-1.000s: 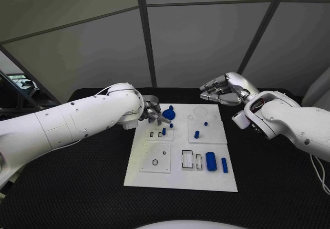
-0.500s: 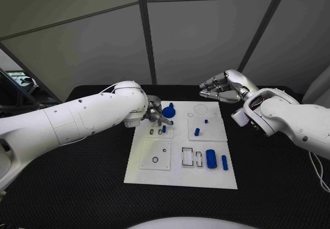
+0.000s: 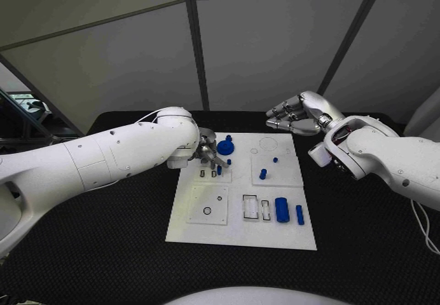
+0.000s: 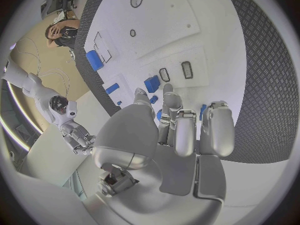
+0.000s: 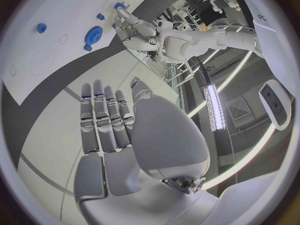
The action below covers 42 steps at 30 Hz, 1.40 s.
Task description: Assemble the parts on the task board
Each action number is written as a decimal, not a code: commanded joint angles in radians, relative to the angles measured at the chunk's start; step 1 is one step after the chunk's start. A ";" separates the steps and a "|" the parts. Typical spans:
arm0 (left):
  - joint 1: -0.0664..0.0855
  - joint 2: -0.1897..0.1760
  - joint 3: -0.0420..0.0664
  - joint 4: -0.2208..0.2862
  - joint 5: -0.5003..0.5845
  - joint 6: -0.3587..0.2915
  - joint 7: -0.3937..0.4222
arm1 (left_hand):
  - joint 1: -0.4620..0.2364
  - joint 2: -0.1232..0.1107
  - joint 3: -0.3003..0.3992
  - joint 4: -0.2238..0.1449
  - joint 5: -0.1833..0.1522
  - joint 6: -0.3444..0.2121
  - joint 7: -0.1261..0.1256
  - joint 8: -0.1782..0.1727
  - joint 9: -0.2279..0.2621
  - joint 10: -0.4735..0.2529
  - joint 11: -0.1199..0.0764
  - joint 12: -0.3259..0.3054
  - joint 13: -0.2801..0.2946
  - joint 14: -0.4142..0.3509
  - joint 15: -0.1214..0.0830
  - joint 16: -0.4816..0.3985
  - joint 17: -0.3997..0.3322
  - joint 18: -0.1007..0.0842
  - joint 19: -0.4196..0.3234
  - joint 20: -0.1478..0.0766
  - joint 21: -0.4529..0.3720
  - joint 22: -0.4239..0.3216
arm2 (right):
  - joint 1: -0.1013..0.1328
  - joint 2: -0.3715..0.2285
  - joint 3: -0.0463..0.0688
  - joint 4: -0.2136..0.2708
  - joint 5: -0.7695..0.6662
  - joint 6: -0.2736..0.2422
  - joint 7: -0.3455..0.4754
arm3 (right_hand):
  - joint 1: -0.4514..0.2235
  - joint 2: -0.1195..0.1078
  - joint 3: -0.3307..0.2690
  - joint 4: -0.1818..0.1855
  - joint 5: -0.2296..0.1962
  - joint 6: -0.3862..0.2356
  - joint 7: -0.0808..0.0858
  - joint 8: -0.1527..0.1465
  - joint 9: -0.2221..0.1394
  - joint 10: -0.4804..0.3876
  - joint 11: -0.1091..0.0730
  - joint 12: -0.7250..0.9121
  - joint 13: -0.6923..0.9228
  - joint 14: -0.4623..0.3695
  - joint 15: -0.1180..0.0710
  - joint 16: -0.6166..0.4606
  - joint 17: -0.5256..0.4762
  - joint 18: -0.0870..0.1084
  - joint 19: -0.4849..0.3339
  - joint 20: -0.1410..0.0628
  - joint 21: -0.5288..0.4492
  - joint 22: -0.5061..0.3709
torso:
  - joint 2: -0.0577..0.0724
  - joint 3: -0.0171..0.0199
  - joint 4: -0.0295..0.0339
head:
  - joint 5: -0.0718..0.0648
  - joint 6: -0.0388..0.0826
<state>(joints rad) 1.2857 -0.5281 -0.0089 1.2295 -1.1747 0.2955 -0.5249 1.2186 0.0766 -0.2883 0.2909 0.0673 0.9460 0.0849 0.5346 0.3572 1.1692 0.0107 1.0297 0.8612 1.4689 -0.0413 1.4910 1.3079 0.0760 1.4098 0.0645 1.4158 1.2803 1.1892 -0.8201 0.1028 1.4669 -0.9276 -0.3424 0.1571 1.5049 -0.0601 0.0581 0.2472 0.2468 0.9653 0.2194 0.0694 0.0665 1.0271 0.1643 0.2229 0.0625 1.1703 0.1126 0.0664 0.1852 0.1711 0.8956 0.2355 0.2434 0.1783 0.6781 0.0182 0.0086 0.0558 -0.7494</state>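
The white task board (image 3: 275, 238) lies in the middle of the black table. A blue gear (image 3: 224, 148) sits at its far left, with small blue pegs (image 3: 219, 169) just in front of it. My left hand (image 3: 206, 152) hangs over that corner beside the gear, fingers (image 4: 178, 130) curled down. Blue shows between the fingertips, and I cannot tell whether they grip a part. My right hand (image 3: 298, 114) is raised beyond the board's far right corner, its fingers (image 5: 103, 120) straight and holding nothing.
A thick blue cylinder (image 3: 281, 210) and a thin blue bar (image 3: 299, 215) lie near the board's front right, beside rectangular slots (image 3: 250, 208). Two more blue pegs (image 3: 263, 173) stand mid-board. Black matting (image 3: 91, 254) surrounds the board.
My left arm has swung a little further over the board's far left corner, its hand staying by the gear. The right hand has barely moved.
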 commanded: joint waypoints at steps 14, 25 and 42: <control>0.002 0.003 -0.001 0.008 0.003 0.036 0.005 | 0.014 0.018 0.009 -0.010 -0.003 -0.008 -0.003 0.018 0.013 -0.013 0.001 -0.012 -0.019 0.073 -0.007 -0.002 0.177 -0.014 -0.001 -0.002 0.002 -0.002 | 0.002 0.010 0.001 -0.016 -0.004 0.028 -0.010 | -0.011 0.002 -0.006 0.001 0.007 -0.002 0.006 -0.002 0.000 -0.010 0.001 -0.005 0.000 -0.002 0.006 -0.003 -0.004 0.013 0.008 0.003 -0.006 -0.003 | 0.001 0.0002 -0.0005 | 0.001 -0.002; 0.002 0.003 -0.001 0.011 0.019 0.024 0.019 | 0.054 0.039 0.033 -0.024 0.004 -0.019 -0.005 0.039 0.036 -0.016 -0.001 -0.016 -0.020 0.073 -0.009 -0.003 0.177 -0.014 -0.003 -0.003 0.001 0.001 | 0.002 0.020 0.001 -0.027 -0.009 0.031 -0.012 | -0.013 0.004 -0.008 0.000 0.015 -0.002 0.006 -0.002 0.000 -0.011 0.000 -0.003 0.000 -0.008 0.005 -0.005 -0.010 0.012 0.008 0.005 -0.015 -0.009 | 0.002 -0.0003 -0.0001 | 0.003 -0.007; 0.002 -0.009 -0.001 0.038 0.062 0.011 0.015 | 0.169 0.090 0.144 -0.097 0.005 -0.037 -0.020 0.075 0.081 -0.004 -0.014 -0.017 -0.010 0.075 -0.020 0.001 0.182 -0.014 -0.004 -0.012 0.001 0.010 | 0.002 0.035 0.001 -0.050 -0.011 0.042 -0.017 | -0.002 0.006 0.000 -0.007 0.112 -0.004 0.005 -0.002 0.000 -0.015 -0.001 0.001 0.000 -0.011 0.003 -0.002 -0.029 0.013 0.022 0.006 -0.041 -0.029 | 0.001 -0.0001 -0.0002 | 0.001 -0.009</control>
<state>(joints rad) 1.2857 -0.5357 -0.0103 1.2652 -1.1393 0.3071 -0.5150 1.3777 0.1610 -0.1495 0.1968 0.0672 0.9128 0.0661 0.6051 0.4352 1.1627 0.0031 1.0169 0.8503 1.4668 -0.0535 1.4910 1.3078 0.0760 1.4058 0.0608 1.4157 1.2893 1.1891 -0.7861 0.1026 1.4176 -0.9346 -0.3115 0.1393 1.4999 -0.0550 0.0559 0.2440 0.3538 0.9653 0.2194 0.0694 0.0666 1.0198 0.1643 0.2230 0.0626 1.1666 0.1164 0.0664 0.1573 0.1710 0.9100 0.2428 0.2085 0.1503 0.6797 0.0181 0.0086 0.0570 -0.7584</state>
